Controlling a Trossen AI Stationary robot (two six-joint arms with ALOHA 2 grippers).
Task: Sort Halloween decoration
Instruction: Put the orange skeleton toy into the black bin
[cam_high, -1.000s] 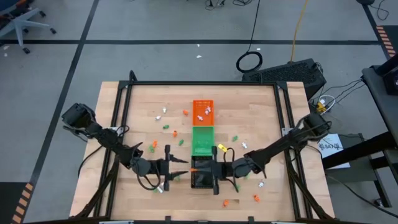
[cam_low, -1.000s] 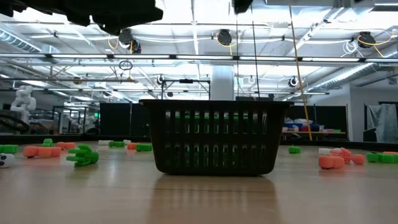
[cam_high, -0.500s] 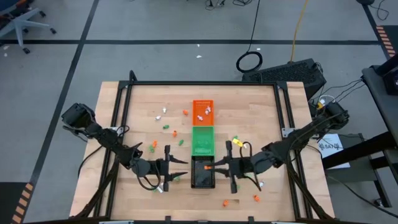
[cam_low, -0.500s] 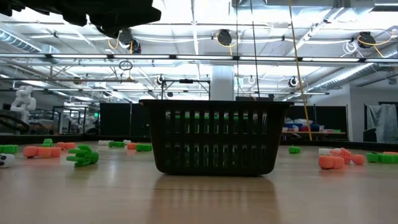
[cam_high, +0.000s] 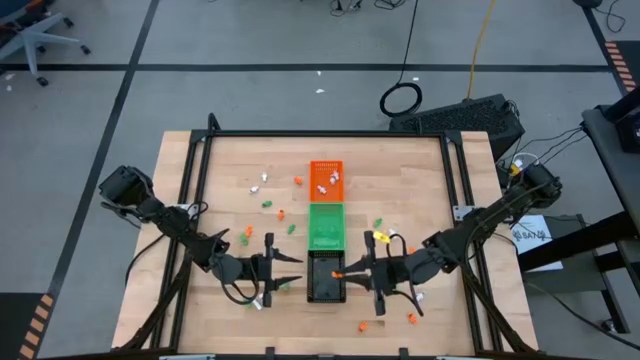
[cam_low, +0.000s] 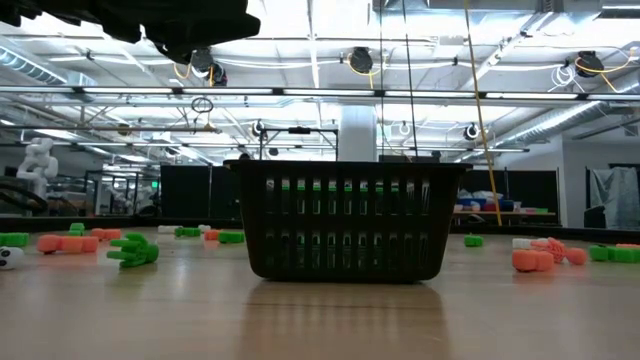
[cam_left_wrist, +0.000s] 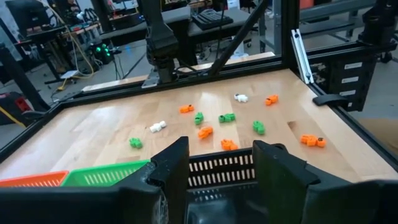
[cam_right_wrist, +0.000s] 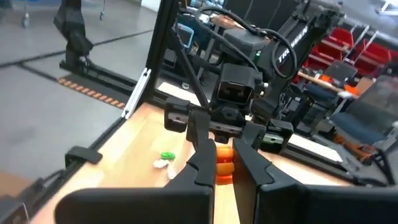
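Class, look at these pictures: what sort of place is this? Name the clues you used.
Probably a robotics lab or workshop. Clues: a wooden table in a black metal frame with robot arms mounted at it, an industrial ceiling with exposed pipes and strip lights, and an office chair on a taped concrete floor.

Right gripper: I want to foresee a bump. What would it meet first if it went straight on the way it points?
Probably the left gripper, facing it across the black tray. The right gripper holds an orange trinket; depth is unclear.

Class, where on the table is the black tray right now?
In the high view, the black tray sits near the front centre, touching the green tray, between the left gripper and right gripper.
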